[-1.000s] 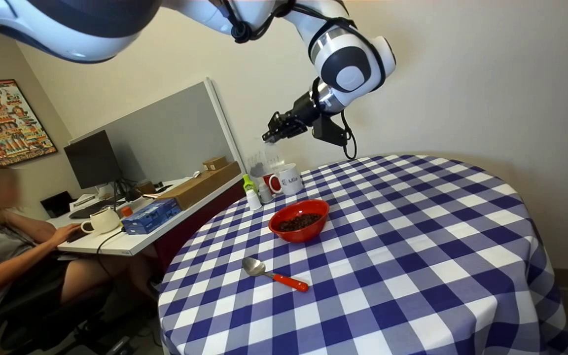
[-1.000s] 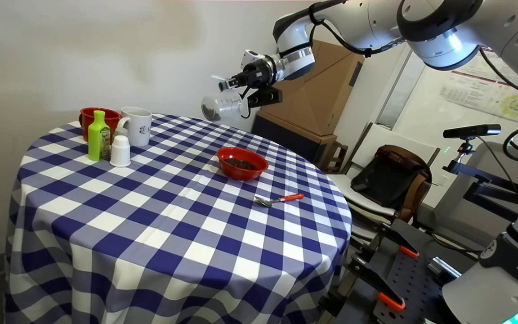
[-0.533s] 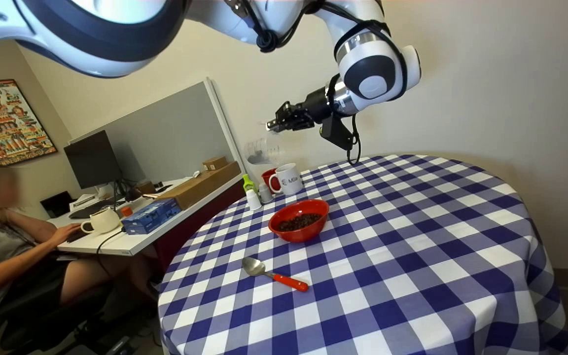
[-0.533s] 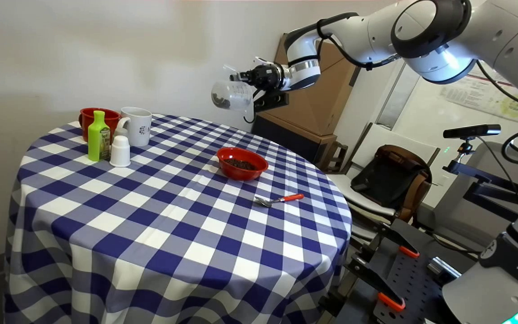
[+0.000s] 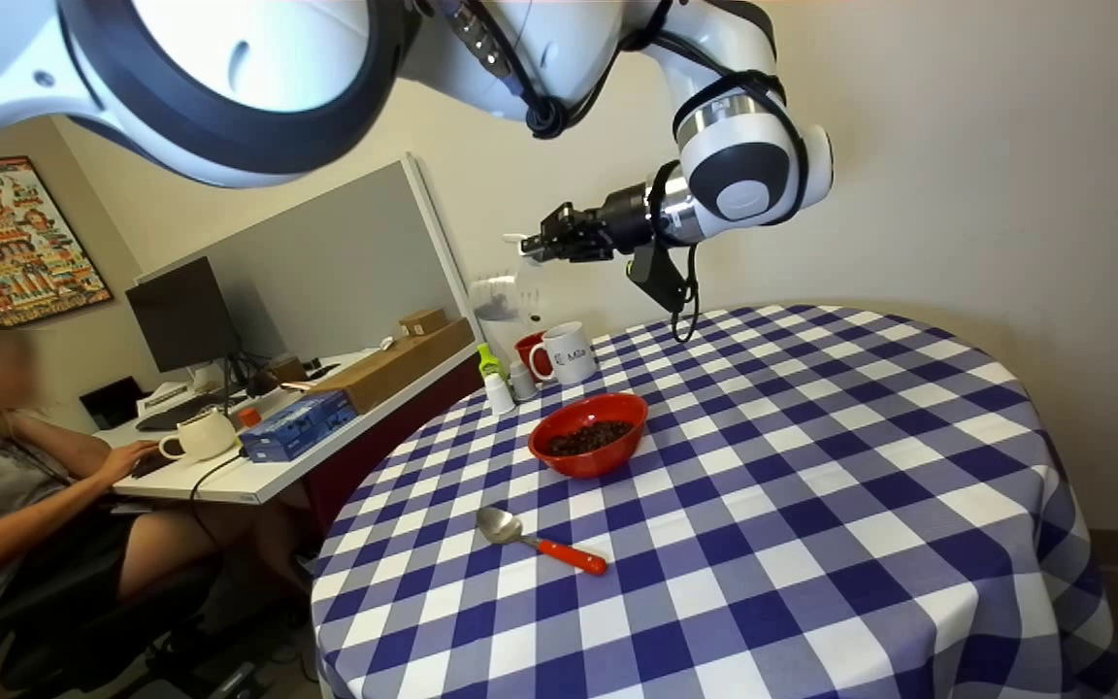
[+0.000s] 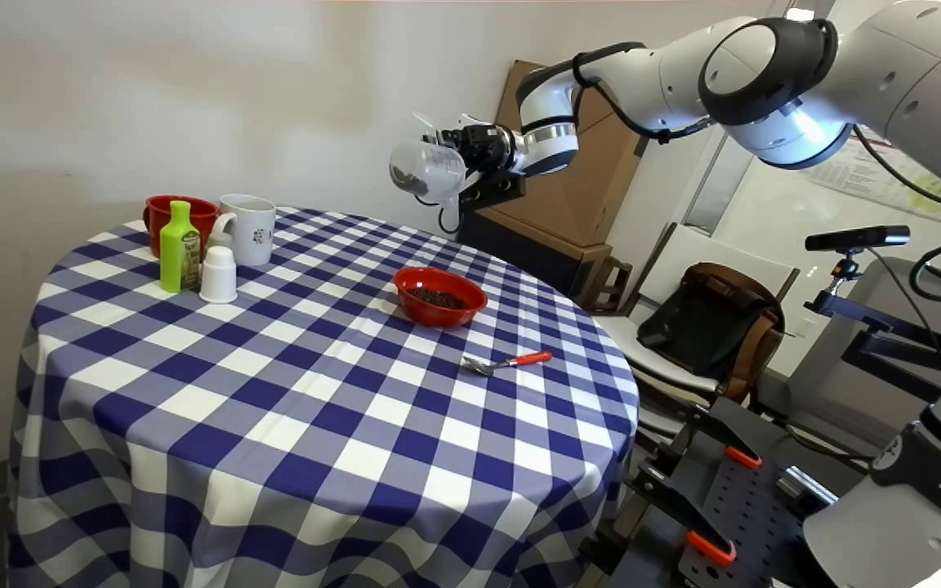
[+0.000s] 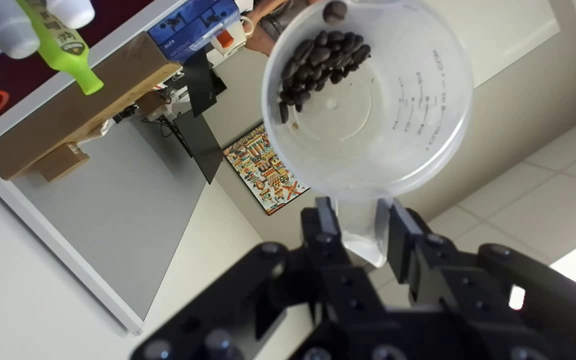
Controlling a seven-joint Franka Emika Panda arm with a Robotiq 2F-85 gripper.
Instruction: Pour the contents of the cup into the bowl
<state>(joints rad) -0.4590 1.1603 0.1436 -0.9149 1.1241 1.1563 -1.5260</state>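
Note:
The translucent cup lies tilted on its side in the air, its mouth towards the wrist camera. Dark beans gather along its wall, and one blurred bean is at the rim. My gripper is shut on the cup's handle. The cup shows in both exterior views, above the table at the fingertips of my gripper. A dark bean hangs in the air just below the cup. The red bowl stands lower on the table, with dark beans inside.
A spoon with a red handle lies beside the bowl. A white mug, a red mug, a green bottle and a white shaker stand grouped on the checkered table. A desk with boxes and a seated person is beyond.
The gripper has risen with the cup, which has tilted further, mouth lower. A bean now shows in the air below the cup. The bowl and spoon have not moved.

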